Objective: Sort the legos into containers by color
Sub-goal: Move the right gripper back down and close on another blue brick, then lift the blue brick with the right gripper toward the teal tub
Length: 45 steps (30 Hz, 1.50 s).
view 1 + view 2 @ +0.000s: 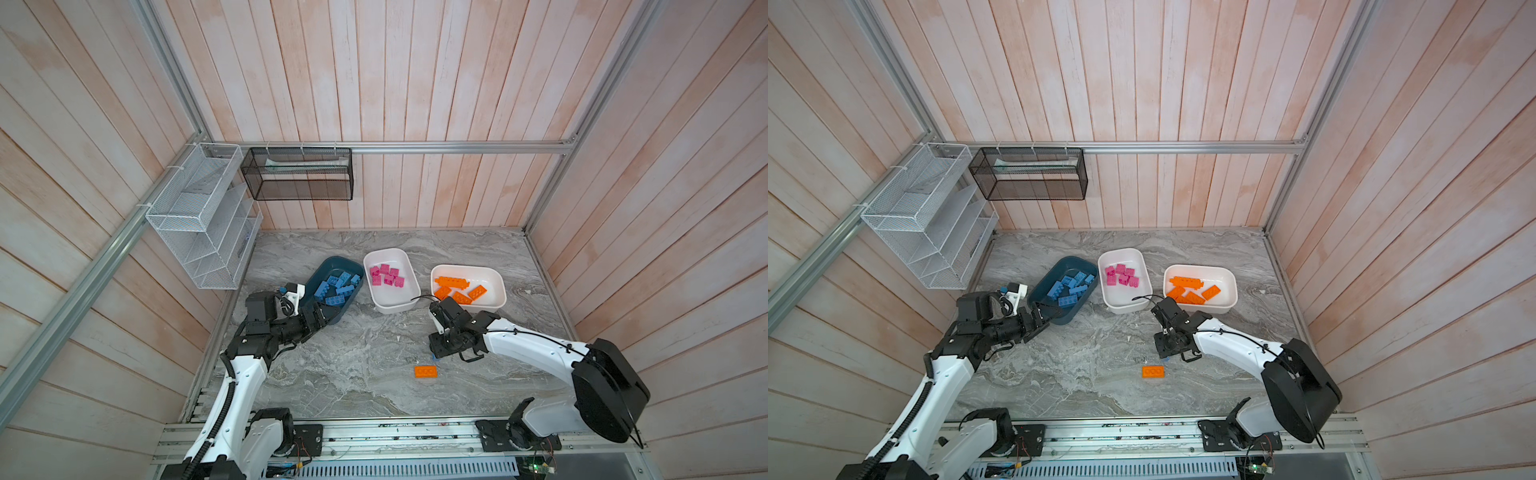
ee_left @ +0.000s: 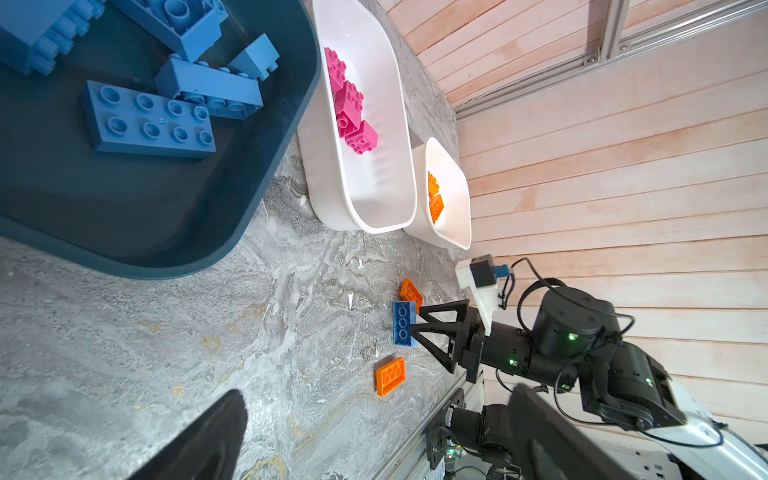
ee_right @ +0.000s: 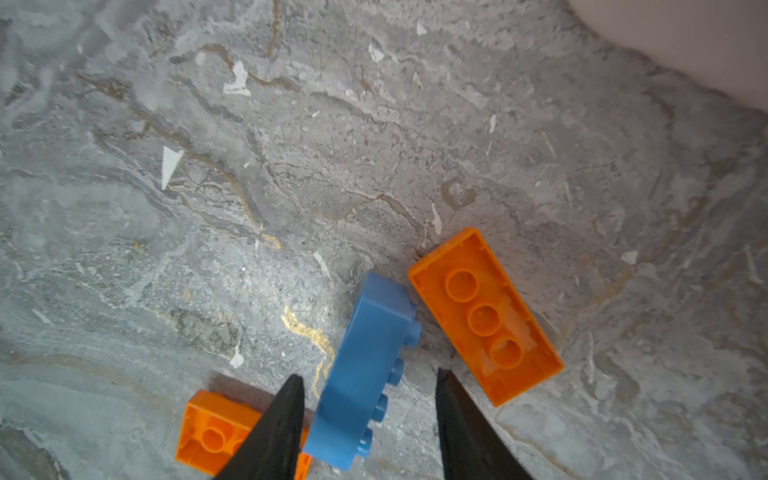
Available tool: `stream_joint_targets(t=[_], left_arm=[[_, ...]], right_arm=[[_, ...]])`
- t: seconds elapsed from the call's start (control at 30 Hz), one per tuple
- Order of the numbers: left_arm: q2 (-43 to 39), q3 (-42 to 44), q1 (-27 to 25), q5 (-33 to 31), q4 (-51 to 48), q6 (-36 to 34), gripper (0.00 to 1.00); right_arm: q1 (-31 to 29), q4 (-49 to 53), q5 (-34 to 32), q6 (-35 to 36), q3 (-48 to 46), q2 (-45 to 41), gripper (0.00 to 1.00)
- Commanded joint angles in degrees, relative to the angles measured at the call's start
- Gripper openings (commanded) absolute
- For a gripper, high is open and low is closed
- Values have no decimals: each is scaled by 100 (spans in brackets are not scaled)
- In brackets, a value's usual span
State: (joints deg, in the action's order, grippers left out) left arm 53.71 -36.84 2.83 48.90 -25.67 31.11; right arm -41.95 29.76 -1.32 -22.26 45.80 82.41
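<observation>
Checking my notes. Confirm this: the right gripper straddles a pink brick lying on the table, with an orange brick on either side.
Only the colour is wrong: the right wrist view shows the right gripper straddling a blue brick, not pink. It lies on the table with an orange brick on one side and another on the other.

Three containers (image 1: 397, 306) behind the loose legos (image 1: 426, 371)

In both top views the right gripper (image 1: 438, 351) mostly hides the blue brick (image 3: 365, 365)
</observation>
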Motion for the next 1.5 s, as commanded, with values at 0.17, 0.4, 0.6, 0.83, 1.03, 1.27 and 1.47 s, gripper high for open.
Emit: stream_joint_targets(t=[0.17, 0.4, 0.6, 0.83, 1.03, 1.27, 1.47], left_arm=[[-68, 58, -28, -54, 94, -26, 100], [-93, -49, -24, -95, -101, -139, 100], [-112, -120, -28, -163, -182, -169, 100], [-157, -629, 57, -742, -858, -498, 100], [-534, -700, 224, -1444, -1260, -365, 100], [-576, -943, 288, -1837, -1618, -479, 100], [-563, -899, 297, -1881, -1577, -448, 100]], right_arm=[[-2, -245, 28, 80, -47, 290, 36], [-12, -182, 99, 105, 60, 62, 20], [3, -152, 229, 248, 280, -60, 19], [29, -949, 1136, 544, 897, -154, 19], [-21, -2272, 2395, 306, 1926, 708, 19], [-321, -2985, 2953, 121, 3597, 2383, 19], [-524, -3053, 2972, -32, 5067, 3851, 19]])
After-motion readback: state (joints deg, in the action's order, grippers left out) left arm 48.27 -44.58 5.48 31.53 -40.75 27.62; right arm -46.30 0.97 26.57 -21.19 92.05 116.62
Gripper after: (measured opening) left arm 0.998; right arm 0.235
